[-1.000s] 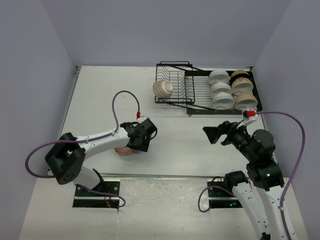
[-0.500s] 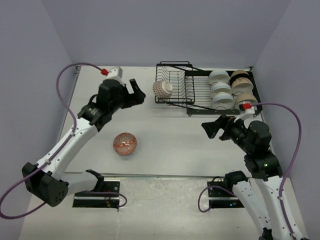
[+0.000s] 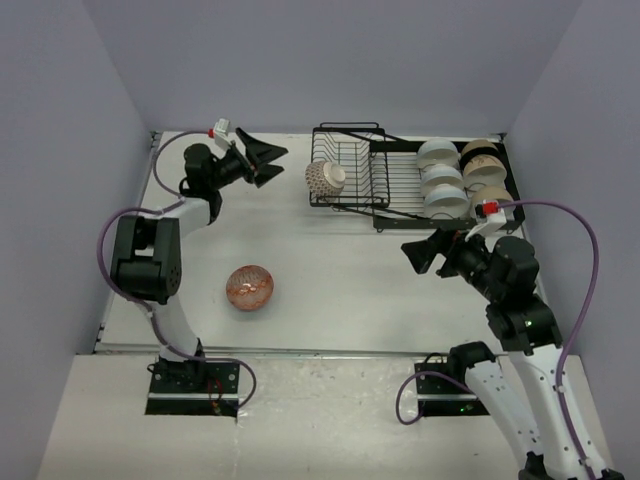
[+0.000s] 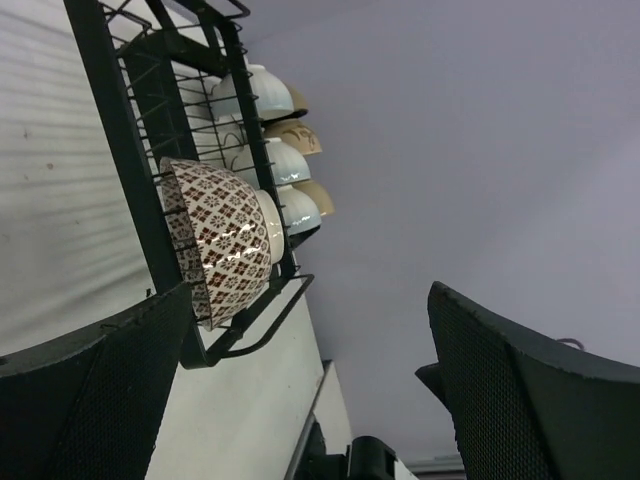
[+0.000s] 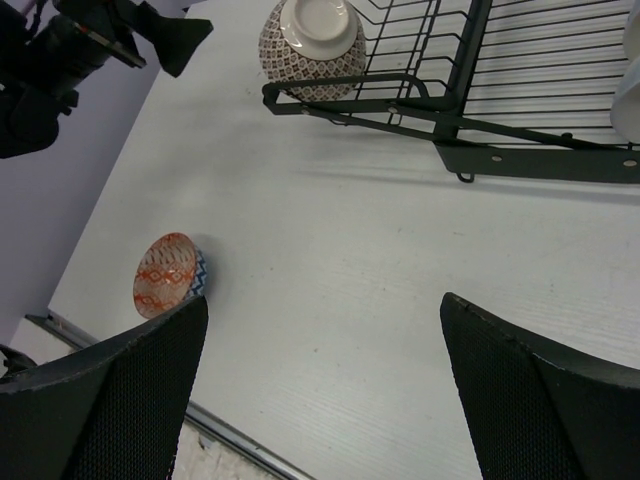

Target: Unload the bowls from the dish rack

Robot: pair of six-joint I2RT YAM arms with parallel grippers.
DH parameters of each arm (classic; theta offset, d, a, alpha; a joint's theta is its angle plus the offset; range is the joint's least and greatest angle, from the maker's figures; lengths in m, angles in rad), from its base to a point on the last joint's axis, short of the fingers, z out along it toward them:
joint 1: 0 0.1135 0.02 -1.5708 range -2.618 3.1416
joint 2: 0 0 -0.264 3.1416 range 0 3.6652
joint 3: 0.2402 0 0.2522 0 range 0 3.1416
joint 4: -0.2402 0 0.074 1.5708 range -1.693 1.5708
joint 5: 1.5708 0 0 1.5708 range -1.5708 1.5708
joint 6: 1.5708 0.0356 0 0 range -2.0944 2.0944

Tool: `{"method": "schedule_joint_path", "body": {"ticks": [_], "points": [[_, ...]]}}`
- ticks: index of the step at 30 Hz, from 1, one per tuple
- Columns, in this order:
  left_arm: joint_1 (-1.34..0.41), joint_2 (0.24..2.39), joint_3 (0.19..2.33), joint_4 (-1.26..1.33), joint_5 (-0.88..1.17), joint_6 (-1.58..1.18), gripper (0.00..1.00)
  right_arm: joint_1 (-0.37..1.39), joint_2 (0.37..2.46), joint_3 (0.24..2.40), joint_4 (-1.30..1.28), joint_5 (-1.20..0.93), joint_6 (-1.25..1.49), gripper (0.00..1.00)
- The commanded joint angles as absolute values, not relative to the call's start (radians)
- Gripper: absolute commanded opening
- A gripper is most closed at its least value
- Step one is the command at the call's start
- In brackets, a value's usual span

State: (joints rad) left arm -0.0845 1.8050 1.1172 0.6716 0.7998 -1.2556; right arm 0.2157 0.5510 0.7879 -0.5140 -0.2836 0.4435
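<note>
The black wire dish rack stands at the back of the table. A reddish-brown patterned bowl leans on its side at the small basket's left end; it also shows in the left wrist view and the right wrist view. Several white and beige bowls sit on the wide section. An orange-patterned bowl with a blue-white zigzag outside lies on the table. My left gripper is open and empty, left of the patterned bowl. My right gripper is open and empty, in front of the rack.
The back wall stands close behind the rack. The table's metal front edge runs just behind the arm bases. The left arm reaches along the table's left side.
My left gripper has left the orange bowl on the table and swung up to the back left, near the rack's patterned bowl. The right arm has barely moved.
</note>
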Motion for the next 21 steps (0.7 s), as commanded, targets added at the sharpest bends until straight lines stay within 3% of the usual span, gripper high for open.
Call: {"method": "schedule_joint_path", "body": {"ticks": [1, 9, 21], "points": [[-0.074, 1.866, 1.117, 1.009, 0.942, -1.454, 1.00, 0.213, 0.546, 0.790, -0.474, -0.328, 0.422, 0.99], [-0.126, 1.994, 1.089, 1.167, 0.940, -1.552, 0.98, 0.213, 0.557, 0.770, -0.451, -0.368, 0.431, 0.99], [-0.150, 2.095, 1.112, 1.209, 0.927, -1.605, 0.96, 0.213, 0.564, 0.770, -0.462, -0.344, 0.426, 0.99]]}}
